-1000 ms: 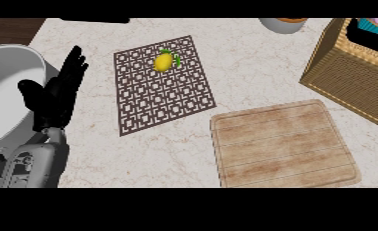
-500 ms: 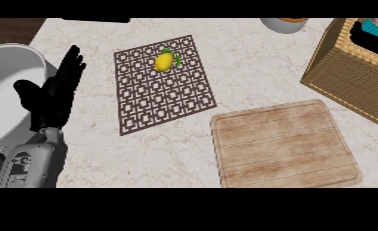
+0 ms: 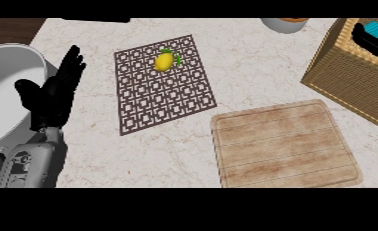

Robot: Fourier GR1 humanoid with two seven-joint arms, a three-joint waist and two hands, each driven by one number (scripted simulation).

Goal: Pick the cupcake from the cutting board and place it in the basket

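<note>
At wicker basket [image 3: 338, 75], teal cupcake and black robot hand

The pale marbled surface [image 3: 258, 70] carries a wooden cutting board [image 3: 284, 145], lying flat with its grain lines running across. Up and left of the cutting board, just beside its corner, lies a dark lattice-patterned mat [image 3: 164, 90], set askew. Up and right of the board stands a woven basket [image 3: 343, 72]. Well beyond the board, at the far edge, sits a grey bowl [image 3: 284, 24]. Far left of the board, a pale round container stands.

Bright even light, faint soft shadows, no glare, sharp throughout
</note>
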